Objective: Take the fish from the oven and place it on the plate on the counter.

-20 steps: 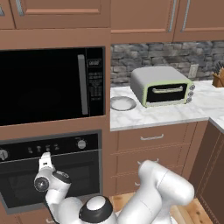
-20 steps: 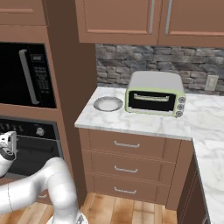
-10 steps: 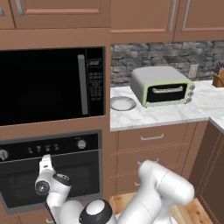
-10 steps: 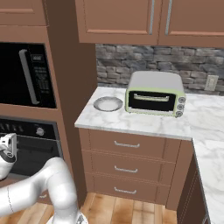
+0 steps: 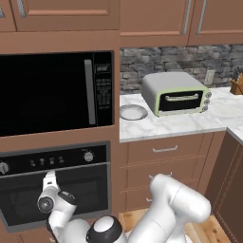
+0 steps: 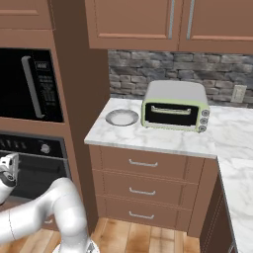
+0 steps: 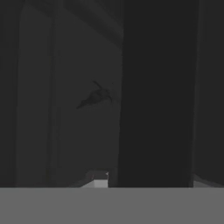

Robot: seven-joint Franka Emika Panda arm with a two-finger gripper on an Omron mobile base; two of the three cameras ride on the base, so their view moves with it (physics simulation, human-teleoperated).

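Observation:
The oven (image 5: 71, 194) is built in below the microwave, its glass door just starting to open. My gripper (image 5: 48, 179) is up against the top of that door, at the handle under the knob panel; it also shows at the left edge as gripper (image 6: 8, 166). In the hand view a broad dark bar, the door handle (image 7: 155, 109), fills the space between the fingertips (image 7: 99, 180), so the gripper (image 7: 148, 181) is shut on it. Behind the glass lies the small dark fish (image 7: 94, 97). The plate (image 5: 133, 112) sits on the counter (image 5: 185, 124); in the right base view the plate (image 6: 122, 117) lies left of the toaster oven.
A grey-green toaster oven (image 5: 175, 93) stands on the counter right of the plate. The black microwave (image 5: 52, 92) sits above the oven. A knife block (image 5: 236, 85) stands at the far right. Wooden drawers (image 6: 148, 185) run under the counter.
The jaws have narrowed onto the oven door handle. The hand has hardly shifted, and the door has just begun to open.

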